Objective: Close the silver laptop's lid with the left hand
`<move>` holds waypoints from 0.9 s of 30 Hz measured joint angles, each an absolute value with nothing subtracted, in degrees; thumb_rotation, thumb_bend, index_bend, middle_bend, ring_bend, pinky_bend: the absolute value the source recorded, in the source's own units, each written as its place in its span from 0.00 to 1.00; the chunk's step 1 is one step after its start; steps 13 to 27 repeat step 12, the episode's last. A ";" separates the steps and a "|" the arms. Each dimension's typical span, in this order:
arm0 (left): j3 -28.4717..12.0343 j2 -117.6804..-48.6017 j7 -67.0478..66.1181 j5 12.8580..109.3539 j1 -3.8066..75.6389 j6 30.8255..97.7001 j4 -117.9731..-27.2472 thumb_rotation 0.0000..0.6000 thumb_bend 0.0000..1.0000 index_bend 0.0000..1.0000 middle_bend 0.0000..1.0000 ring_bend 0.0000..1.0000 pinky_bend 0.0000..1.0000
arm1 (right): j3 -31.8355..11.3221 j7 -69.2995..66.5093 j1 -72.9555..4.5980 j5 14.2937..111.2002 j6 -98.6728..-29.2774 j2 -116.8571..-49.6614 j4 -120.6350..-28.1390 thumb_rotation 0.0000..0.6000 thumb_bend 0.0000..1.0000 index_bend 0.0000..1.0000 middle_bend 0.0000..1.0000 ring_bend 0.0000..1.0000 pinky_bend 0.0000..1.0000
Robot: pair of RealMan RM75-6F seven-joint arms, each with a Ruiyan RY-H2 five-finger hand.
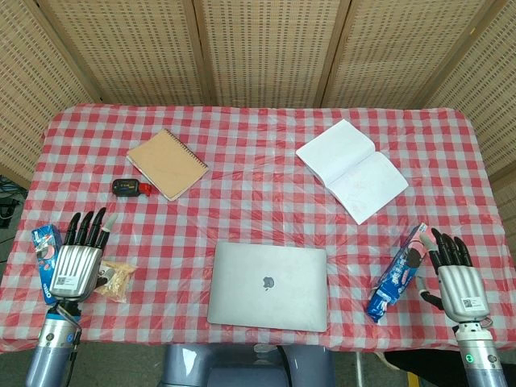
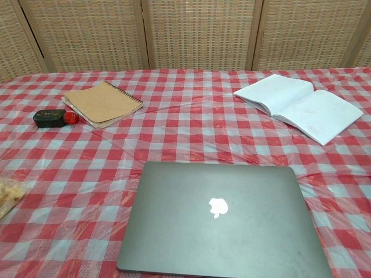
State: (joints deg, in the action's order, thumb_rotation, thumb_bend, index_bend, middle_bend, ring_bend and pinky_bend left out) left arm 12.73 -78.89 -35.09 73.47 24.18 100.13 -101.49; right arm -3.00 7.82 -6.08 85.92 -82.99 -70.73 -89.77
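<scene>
The silver laptop lies flat on the checkered table near the front edge, lid down with its logo up; the chest view shows the silver laptop just as flat. My left hand is at the front left corner of the table, fingers spread and straight, holding nothing, well away from the laptop. At the front right my right hand is also open, fingers up, beside a blue snack pack. Neither hand appears in the chest view.
A brown spiral notebook and a small black device lie at the back left. An open white notebook sits back right. A blue cookie box and snack bag are by my left hand, a blue snack pack by the right.
</scene>
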 measured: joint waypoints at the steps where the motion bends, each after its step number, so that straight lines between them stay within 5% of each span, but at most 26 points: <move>1: 13.16 -78.70 -34.72 73.86 23.09 100.62 -101.16 1.00 0.00 0.00 0.00 0.00 0.00 | -2.69 8.13 -6.11 86.45 -82.99 -70.79 -89.86 1.00 0.60 0.00 0.00 0.00 0.00; 12: 14.27 -76.32 -29.70 78.82 15.16 101.67 -97.78 1.00 0.01 0.00 0.00 0.00 0.00 | -1.95 8.59 -6.42 86.75 -81.93 -71.07 -90.71 1.00 0.63 0.00 0.00 0.00 0.00; 27: 14.27 -76.32 -29.70 78.82 15.16 101.67 -97.78 1.00 0.01 0.00 0.00 0.00 0.00 | -1.95 8.59 -6.42 86.75 -81.93 -71.07 -90.71 1.00 0.63 0.00 0.00 0.00 0.00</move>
